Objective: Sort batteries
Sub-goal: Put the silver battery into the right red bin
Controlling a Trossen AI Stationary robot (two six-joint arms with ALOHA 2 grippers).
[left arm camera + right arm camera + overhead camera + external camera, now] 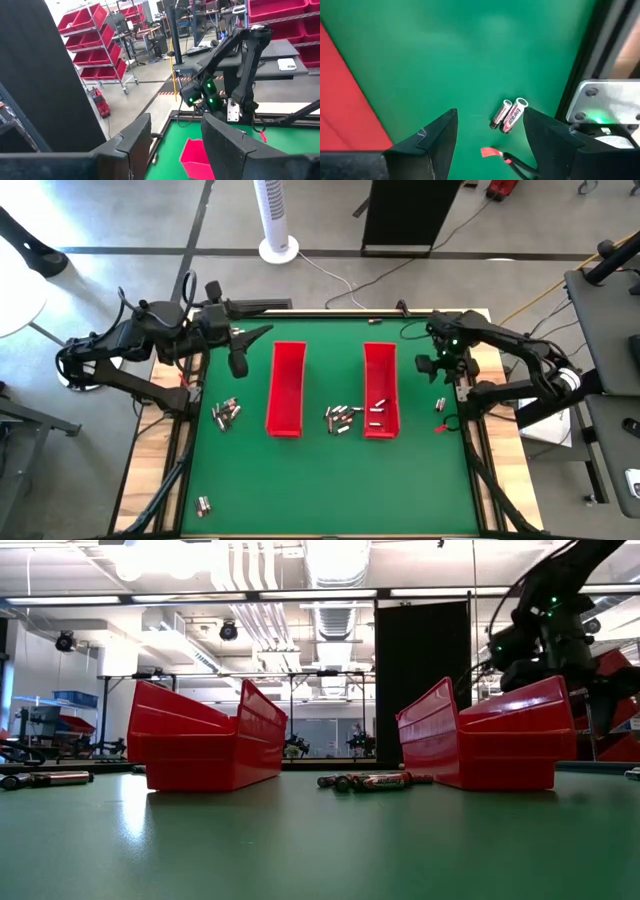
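Observation:
Small silvery batteries lie on the green mat in groups: a cluster [226,414] left of the left red tray [287,388], a cluster [342,418] between the trays, a few [377,409] inside the right red tray [380,370], a pair [439,404] near the mat's right edge, and a small group [203,504] at the near left. My right gripper [440,372] hovers open above that pair [507,115], touching nothing. My left gripper [240,358] is open in the air by the left tray's far end.
A small red tag on a dark cable [492,152] lies just beside the pair of batteries. The mat's right edge rail [582,75] runs close to them. Both trays stand lengthwise mid-table [205,735] [490,735]. Open green mat [330,490] stretches along the near side.

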